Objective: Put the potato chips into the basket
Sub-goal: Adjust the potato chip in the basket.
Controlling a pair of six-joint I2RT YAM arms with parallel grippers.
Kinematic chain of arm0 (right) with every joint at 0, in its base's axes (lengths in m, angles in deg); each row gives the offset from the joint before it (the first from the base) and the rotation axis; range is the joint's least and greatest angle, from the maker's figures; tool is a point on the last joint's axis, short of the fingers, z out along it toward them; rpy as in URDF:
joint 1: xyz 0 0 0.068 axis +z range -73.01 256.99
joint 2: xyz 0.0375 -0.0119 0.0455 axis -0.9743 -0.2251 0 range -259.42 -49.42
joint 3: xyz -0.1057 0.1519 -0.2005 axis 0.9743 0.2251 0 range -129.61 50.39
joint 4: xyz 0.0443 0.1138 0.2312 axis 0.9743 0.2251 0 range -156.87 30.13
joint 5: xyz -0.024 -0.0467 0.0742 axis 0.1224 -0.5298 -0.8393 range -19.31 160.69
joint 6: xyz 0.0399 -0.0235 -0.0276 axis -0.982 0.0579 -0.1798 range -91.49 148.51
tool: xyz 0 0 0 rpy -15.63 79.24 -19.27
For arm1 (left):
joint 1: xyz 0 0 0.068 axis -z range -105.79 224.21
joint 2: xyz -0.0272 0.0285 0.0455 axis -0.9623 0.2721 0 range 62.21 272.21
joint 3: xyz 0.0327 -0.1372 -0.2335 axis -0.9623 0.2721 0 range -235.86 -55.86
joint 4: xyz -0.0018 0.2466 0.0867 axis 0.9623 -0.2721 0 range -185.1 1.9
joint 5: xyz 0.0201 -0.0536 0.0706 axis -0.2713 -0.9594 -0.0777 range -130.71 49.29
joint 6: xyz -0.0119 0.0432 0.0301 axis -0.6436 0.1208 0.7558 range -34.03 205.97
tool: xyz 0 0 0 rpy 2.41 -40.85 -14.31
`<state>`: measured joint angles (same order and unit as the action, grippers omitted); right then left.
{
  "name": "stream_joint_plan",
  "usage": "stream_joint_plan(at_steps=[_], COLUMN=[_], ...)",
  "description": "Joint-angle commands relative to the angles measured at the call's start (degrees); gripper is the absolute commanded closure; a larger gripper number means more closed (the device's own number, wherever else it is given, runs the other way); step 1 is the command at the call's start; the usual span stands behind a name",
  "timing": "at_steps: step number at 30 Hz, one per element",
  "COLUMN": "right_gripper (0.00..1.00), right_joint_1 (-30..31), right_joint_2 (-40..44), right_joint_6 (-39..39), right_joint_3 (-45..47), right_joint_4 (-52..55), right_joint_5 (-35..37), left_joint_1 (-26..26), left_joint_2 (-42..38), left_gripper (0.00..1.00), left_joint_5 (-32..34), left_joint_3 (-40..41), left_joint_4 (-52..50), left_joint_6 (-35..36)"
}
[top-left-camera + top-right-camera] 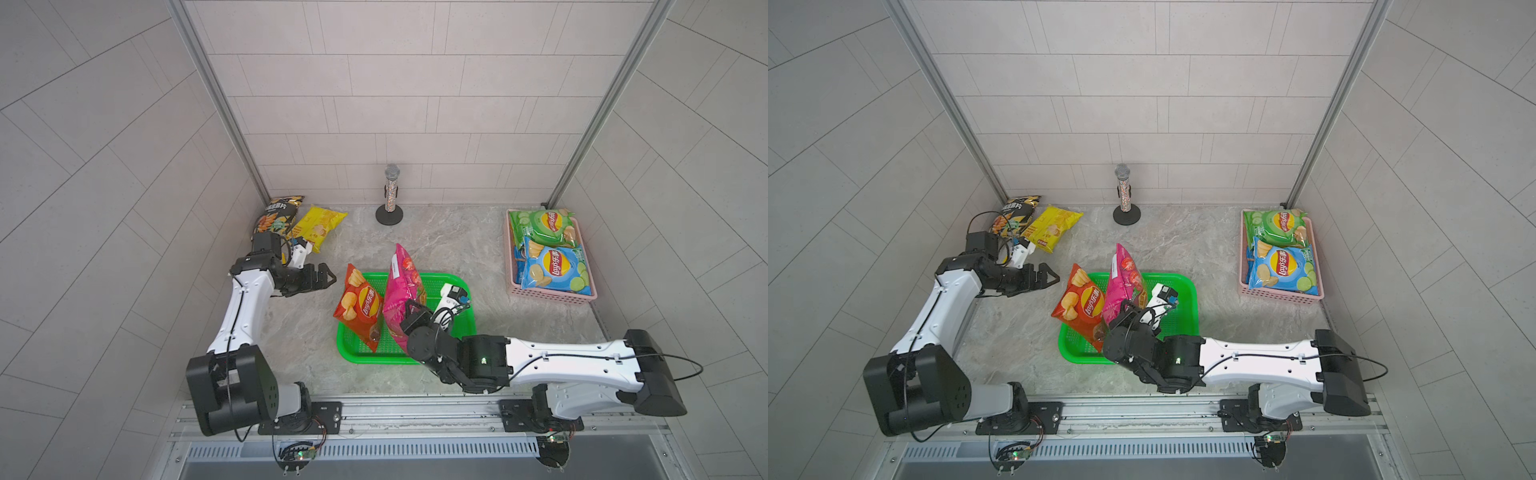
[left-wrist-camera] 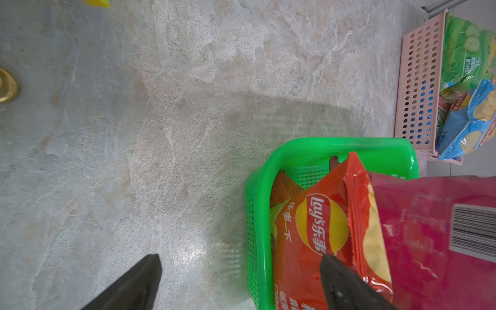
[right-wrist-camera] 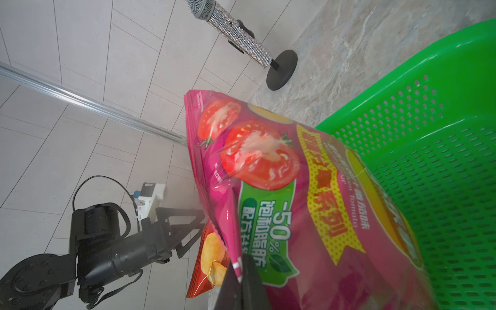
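**Desk:** What is the right gripper [image 3: 243, 265] doing?

**Photographer:** It is pinched shut on a thin fold of the magenta bag [image 1: 401, 291], which stands on end over the green basket [image 1: 341, 345]. The red-orange bag [image 1: 359, 307] is touching it and leans on the basket wall nearer the left arm.

**Desk:** And the left gripper [image 1: 328, 277]?

**Photographer:** Its jaws are spread wide and hold nothing. It hovers just beside the red-orange bag.

**Desk:** How will these bags handle?

**Photographer:** Probably light and puffed with air, with slippery glossy film and chips that crush easily. A crimped seam or a corner looks safer than the belly.

**Desk:** Where are the others?

**Photographer:** The black bag [image 1: 276, 216] and the yellow bag [image 1: 318, 226] lie on the table in the far corner behind the left arm. The green bag [image 1: 540, 226] and the blue bag [image 1: 552, 266] sit in the pink basket [image 1: 552, 297].
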<state>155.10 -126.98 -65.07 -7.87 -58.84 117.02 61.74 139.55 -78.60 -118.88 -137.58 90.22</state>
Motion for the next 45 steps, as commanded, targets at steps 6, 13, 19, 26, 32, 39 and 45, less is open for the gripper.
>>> stream_joint_plan(at_steps=[6, 13, 19, 26, 32, 39, 45], right_gripper=[1.0, 0.83, 0.58, 0.58, 0.69, 0.78, 0.79], right_joint_1=[-0.66, -1.25, -1.51, -10.0, -24.51, -28.62, -28.78], right_joint_2=[-6.37, -5.83, -0.39, 8.28, 14.34, 15.62, 6.61], right_joint_6=[0.47, 3.47, 16.9, 30.96, 36.14, 41.85, 45.72], right_joint_3=[-0.7, 1.8, 2.51, 6.2, 9.73, 14.93, 13.85], right_joint_4=[-13.1, -18.87, -21.14, -16.37, 3.76, 12.09, 8.96], right_joint_5=[-0.66, -1.91, 0.44, -13.47, -33.68, -39.33, -46.76], left_joint_1=[-0.18, -0.23, -0.17, -0.21, -0.11, -0.06, 0.08], left_joint_2=[-1.01, -0.66, -0.18, -0.17, -0.57, 0.64, 3.3], left_gripper=[0.0, 0.0, 0.0, 0.0, 0.03, 0.03, 0.04], left_joint_5=[-0.81, -0.14, 0.03, 3.59, 10.12, 8.25, 3.99], left_joint_3=[1.15, 0.93, 0.81, -0.29, 3.42, 8.78, 8.37], left_joint_4=[1.3, 1.23, 1.33, 0.66, 0.94, 4.72, 4.01], left_joint_6=[-0.41, 0.06, 0.31, 3.38, 9.62, 8.98, 9.84])
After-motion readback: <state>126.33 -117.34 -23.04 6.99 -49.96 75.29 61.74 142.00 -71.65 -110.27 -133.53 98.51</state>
